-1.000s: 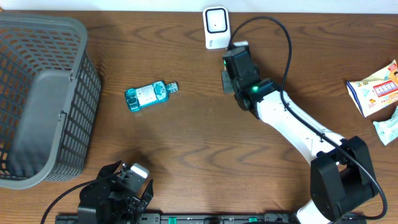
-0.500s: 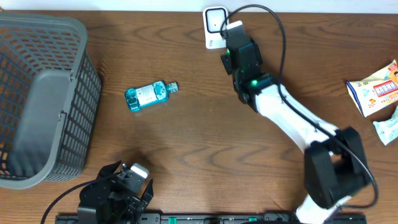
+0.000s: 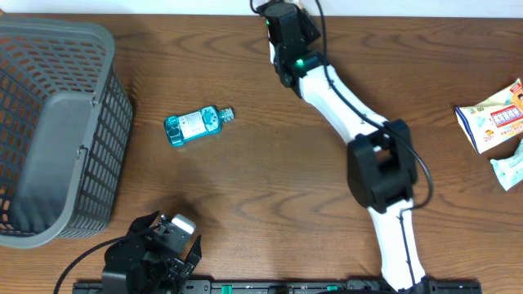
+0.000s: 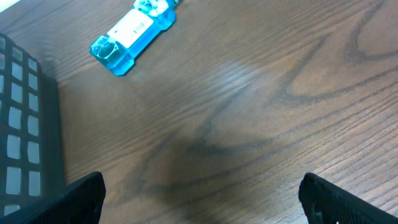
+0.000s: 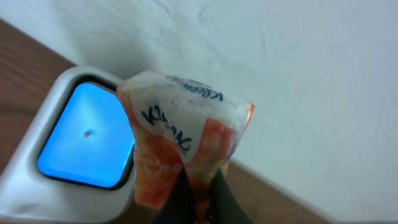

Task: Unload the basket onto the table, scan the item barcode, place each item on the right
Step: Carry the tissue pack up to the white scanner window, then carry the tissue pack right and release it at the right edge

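Note:
My right gripper [image 5: 200,198] is shut on an orange-and-white packet [image 5: 180,134], which it pinches by its lower edge. The packet stands right in front of the white scanner [image 5: 37,180], next to its lit blue window [image 5: 87,140]. No barcode shows on the packet's visible side. From overhead, my right gripper [image 3: 283,23] is at the table's back edge and hides the scanner and the packet. My left gripper [image 4: 202,208] is open over bare wood, nothing between its fingers [image 4: 81,199], at the front left of the table [image 3: 159,241].
A blue bottle [image 3: 196,125] lies on its side in the middle left and also appears in the left wrist view [image 4: 130,34]. A grey mesh basket [image 3: 57,122] fills the left side. Two packets [image 3: 490,118] lie at the right edge.
My right arm has swung toward the back and to the left, bringing the packet from beside the scanner to right in front of it. The left arm has not moved.

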Motion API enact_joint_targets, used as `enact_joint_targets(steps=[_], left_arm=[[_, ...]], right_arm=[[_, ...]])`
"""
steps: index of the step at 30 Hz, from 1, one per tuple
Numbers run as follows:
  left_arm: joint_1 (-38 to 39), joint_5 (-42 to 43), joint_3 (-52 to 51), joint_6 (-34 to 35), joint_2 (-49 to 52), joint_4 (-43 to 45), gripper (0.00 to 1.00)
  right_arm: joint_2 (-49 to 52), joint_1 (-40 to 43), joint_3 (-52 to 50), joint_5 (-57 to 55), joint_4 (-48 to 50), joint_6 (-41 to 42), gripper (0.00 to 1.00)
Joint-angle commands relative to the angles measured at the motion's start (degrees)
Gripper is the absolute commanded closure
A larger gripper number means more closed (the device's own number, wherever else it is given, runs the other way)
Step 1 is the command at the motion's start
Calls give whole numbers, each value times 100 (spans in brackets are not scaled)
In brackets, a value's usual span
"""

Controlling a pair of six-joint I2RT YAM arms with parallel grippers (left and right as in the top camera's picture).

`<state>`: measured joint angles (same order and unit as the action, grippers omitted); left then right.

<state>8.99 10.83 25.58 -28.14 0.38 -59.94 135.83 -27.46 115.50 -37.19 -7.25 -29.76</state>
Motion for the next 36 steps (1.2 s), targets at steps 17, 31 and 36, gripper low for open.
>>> enact_joint_targets(steps=[17,31,36], left_arm=[[-24,-76,-15,-52,0,-66,1],[-24,-76,-15,-52,0,-66,1],[-24,-76,-15,-52,2,-66,1]], right_arm=[[1161,-610,752,-2039,750,-2004,99],[-538,-291,750,-2616,-1287,-498,99],[-994,243,750,-2586,-2900,1224,99]])
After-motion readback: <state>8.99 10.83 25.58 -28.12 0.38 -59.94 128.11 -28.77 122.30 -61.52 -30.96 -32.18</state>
